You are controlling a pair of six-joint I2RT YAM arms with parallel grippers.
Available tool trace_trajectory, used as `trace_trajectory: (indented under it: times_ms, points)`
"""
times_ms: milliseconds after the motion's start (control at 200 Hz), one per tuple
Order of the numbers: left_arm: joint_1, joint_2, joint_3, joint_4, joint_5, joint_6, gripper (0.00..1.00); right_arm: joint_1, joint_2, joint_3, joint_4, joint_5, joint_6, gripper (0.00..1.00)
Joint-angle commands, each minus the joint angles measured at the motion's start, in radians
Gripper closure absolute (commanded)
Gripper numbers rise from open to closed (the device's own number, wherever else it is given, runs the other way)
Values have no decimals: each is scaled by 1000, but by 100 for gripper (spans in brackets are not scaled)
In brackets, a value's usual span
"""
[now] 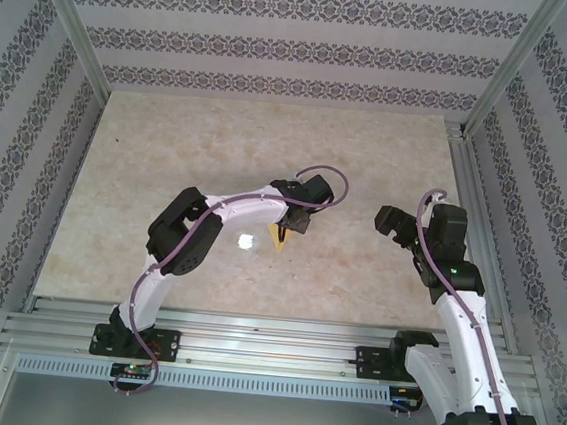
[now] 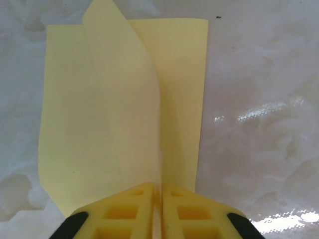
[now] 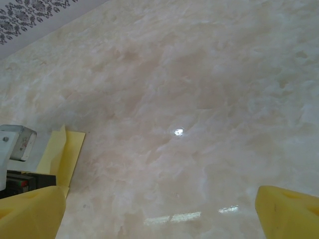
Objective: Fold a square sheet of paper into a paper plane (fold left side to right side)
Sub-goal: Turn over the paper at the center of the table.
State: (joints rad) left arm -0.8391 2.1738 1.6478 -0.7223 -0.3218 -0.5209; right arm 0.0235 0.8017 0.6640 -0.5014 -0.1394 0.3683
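Progress: early, by my judgement; one side of the paper [image 2: 75, 124] stands up as a flap, not yet laid across or creased.
Left to do: carry the flap over to the far side, press the crease, then make every later fold; the pointed nose is already shaped.
Paper: thin, plain, mustard-yellow; mostly flat, with the flap bowed and curling and no sharp crease visible.
Place: near the middle of the table [image 2: 259, 74], well apart from every edge.
Left gripper [image 2: 161, 188]: fingers [image 2: 129, 209] pressed together, pinching the flap's near end.
Right gripper [image 1: 391, 226]: fingers spread wide, holding nothing, over bare table to the right of the paper.
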Motion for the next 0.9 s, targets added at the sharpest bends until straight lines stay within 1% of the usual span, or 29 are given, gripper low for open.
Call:
trace_trajectory:
  times_ms: [0, 100, 155, 190, 245, 295, 355, 460, 550, 570, 645, 744, 824, 899]
  points:
    - [-3, 13, 29, -29, -41, 15, 92, -7, -27, -17, 40, -44, 21, 2]
    - [-2, -15, 11, -20, -45, 16, 96, -7, -42, -30, 59, -57, 29, 2]
    - [0, -42, -8, -6, -38, 14, 100, -7, -47, -35, 68, -67, 33, 2]
    - [1, -66, -23, 6, -32, 13, 100, -7, -45, -37, 74, -80, 36, 2]
    - [4, -115, -53, 39, -7, 21, 100, -7, -40, -37, 83, -99, 50, 2]
    - [7, -178, -94, 83, 13, 23, 100, -7, -36, -38, 105, -145, 62, 2]
    - [20, -266, -159, 164, 79, 30, 100, -7, -33, -49, 149, -199, 99, 2]
    - [68, -428, -284, 298, 181, -13, 100, -7, -42, -84, 301, -351, 206, 2]
    - [119, -563, -415, 457, 283, -65, 100, -5, -42, -119, 424, -419, 321, 2]
    - [129, -585, -442, 492, 301, -78, 100, -4, -42, -136, 474, -434, 358, 3]
    - [163, -667, -528, 608, 378, -122, 100, 6, -33, -182, 611, -455, 467, 5]
    - [198, -734, -593, 689, 461, -176, 100, 45, 0, -234, 755, -450, 587, 9]
    - [210, -772, -619, 716, 492, -196, 100, 102, 51, -244, 858, -444, 659, 11]
    - [209, -797, -627, 715, 510, -184, 100, 169, 116, -216, 894, -414, 706, 11]
